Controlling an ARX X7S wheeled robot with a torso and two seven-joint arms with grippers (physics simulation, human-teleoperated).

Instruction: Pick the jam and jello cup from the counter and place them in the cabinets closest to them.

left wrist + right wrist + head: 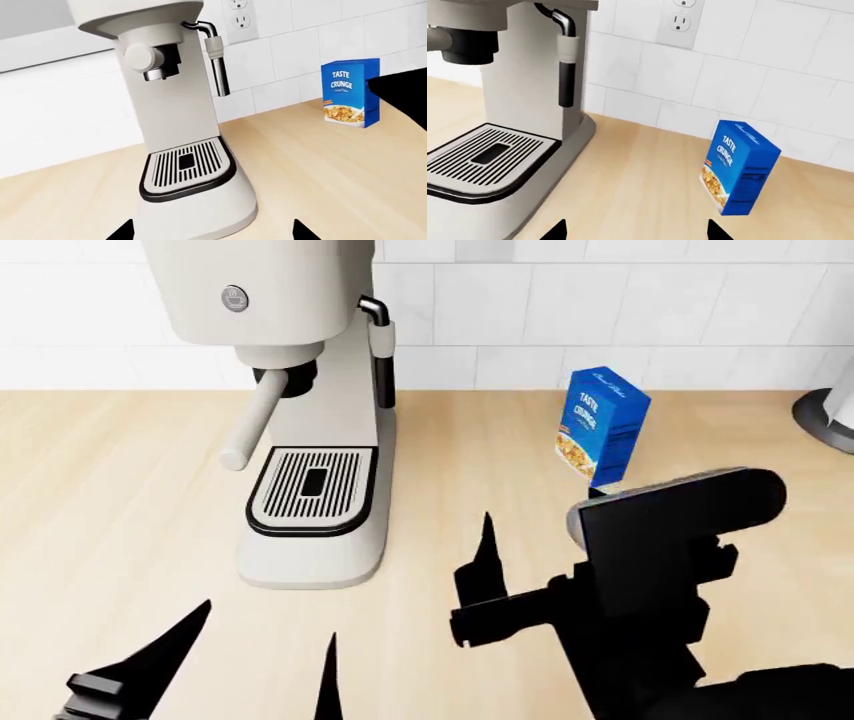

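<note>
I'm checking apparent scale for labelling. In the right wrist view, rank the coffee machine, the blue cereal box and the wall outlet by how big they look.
1. Coffee machine, by far the largest, though cropped and nearest the camera.
2. Blue cereal box.
3. Wall outlet, smallest; it is cut off by the frame's edge and farther back, so this ranking is less certain.

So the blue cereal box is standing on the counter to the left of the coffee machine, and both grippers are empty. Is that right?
Not quite. The blue cereal box stands to the right of the coffee machine, not the left; the head view shows this plainly. The rest holds: it is on the counter, and the left gripper and right gripper both show spread fingertips with nothing between them.
</note>
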